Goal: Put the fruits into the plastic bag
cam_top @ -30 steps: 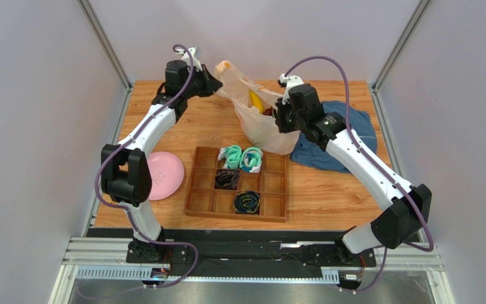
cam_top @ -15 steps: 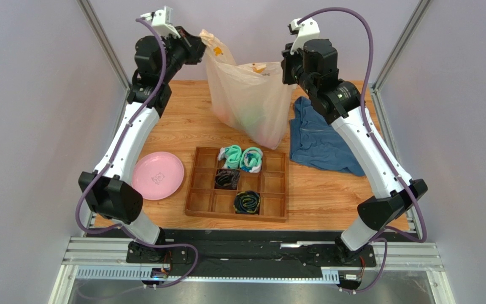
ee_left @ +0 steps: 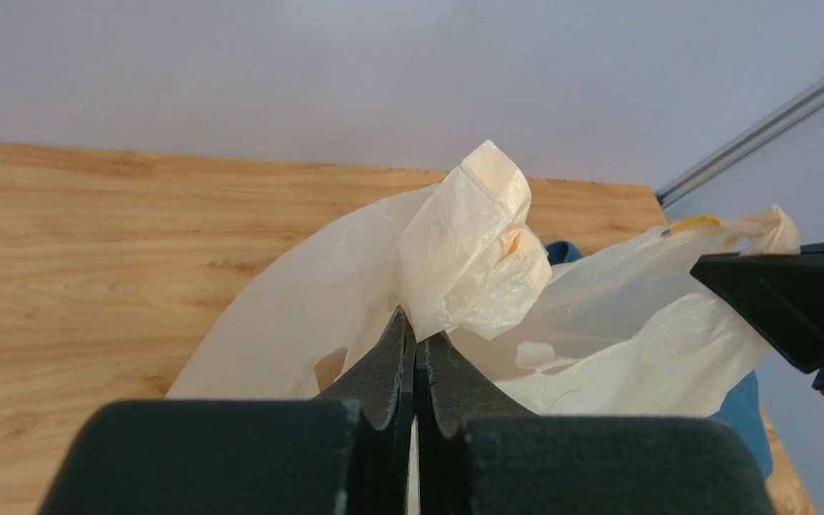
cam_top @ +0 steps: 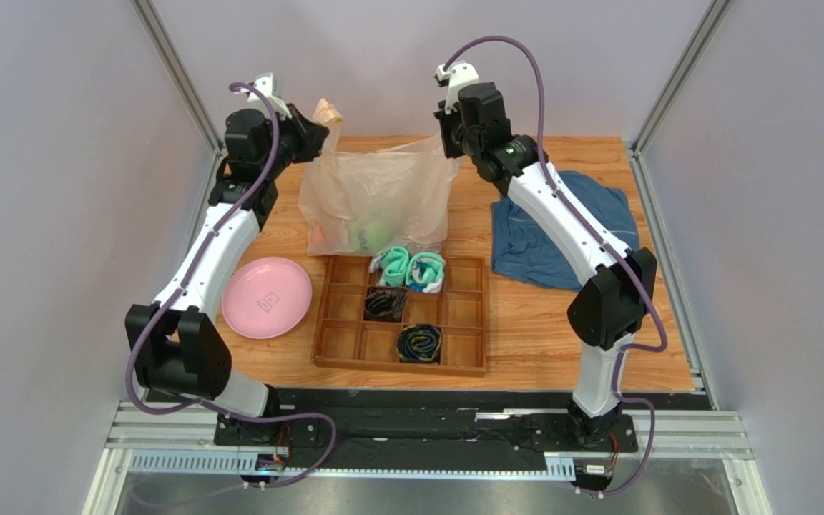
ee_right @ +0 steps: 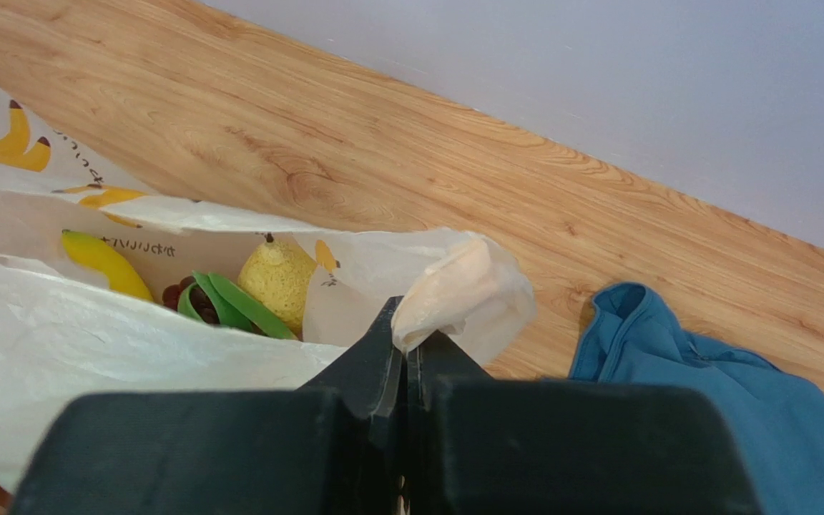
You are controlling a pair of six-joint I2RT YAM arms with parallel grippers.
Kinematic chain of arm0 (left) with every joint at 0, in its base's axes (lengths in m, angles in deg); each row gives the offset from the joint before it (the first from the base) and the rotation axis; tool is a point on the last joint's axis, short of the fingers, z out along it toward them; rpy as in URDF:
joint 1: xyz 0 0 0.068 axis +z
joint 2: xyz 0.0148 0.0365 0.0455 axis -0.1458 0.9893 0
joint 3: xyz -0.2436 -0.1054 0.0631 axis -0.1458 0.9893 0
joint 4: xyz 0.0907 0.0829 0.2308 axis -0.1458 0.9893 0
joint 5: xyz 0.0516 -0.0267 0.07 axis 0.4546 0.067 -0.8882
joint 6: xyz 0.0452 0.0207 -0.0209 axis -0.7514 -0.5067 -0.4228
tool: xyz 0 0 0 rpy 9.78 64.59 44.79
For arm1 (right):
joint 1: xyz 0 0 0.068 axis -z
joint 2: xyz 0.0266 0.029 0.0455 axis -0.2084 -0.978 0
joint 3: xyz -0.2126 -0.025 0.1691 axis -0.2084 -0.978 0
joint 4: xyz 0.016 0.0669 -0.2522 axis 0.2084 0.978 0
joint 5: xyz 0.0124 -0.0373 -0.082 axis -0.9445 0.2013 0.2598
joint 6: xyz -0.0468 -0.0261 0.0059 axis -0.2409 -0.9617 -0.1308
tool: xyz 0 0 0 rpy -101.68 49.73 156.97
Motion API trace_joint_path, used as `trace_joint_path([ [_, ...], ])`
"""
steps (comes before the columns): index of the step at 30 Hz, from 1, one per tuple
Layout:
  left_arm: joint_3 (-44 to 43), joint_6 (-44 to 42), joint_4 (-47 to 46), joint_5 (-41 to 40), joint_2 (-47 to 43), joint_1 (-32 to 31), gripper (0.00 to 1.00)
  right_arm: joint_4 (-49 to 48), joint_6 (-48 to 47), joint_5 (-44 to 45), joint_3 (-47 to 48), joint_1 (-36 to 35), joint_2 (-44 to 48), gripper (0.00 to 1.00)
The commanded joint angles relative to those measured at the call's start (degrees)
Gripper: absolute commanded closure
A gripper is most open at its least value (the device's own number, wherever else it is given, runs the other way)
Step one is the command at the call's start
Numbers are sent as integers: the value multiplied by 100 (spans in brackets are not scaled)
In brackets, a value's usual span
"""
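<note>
The left gripper (ee_left: 414, 335) and right gripper (ee_right: 406, 335) each pinch a handle (ee_left: 475, 252) of the plastic bag (cam_top: 373, 199), hanging at the far middle of the table (cam_top: 556, 322). The fruits (ee_right: 274, 277) sit inside. A thin handle could slip free, spilling them.

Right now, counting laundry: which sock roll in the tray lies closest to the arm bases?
The dark roll with yellow-blue markings, alone in the front tray row; the plain dark roll and teal rolls lie farther back.
</note>
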Motion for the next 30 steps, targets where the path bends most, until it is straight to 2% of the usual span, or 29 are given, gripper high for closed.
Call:
trace_joint_path([
  [1, -77, -178, -173, -25, -391, 89, 100, -158, 0, -96, 672, 14, 58, 100],
  [5, -543, -161, -155, 28, -347, 98, 100, -123, 35, -16, 1261, 14, 119, 100],
  [12, -974, -152, -349, 107, -58, 133, 100, -509, -272, 388, 1167, 40, 339, 100],
  [19, -667, -415, -542, 370, 399, 142, 100, -729, -448, 458, 298, 128, 269, 100],
  [27, -464, -450, -428, 459, 339, 142, 100, -598, -448, 459, 146, 163, 199, 100],
  [28, -491, -468, -323, 450, 321, 142, 90, -580, -413, 450, 146, 154, 199, 99],
  [30, -570, -459, -244, 467, 277, 142, 76, -519, -369, 415, 190, 154, 234, 90],
])
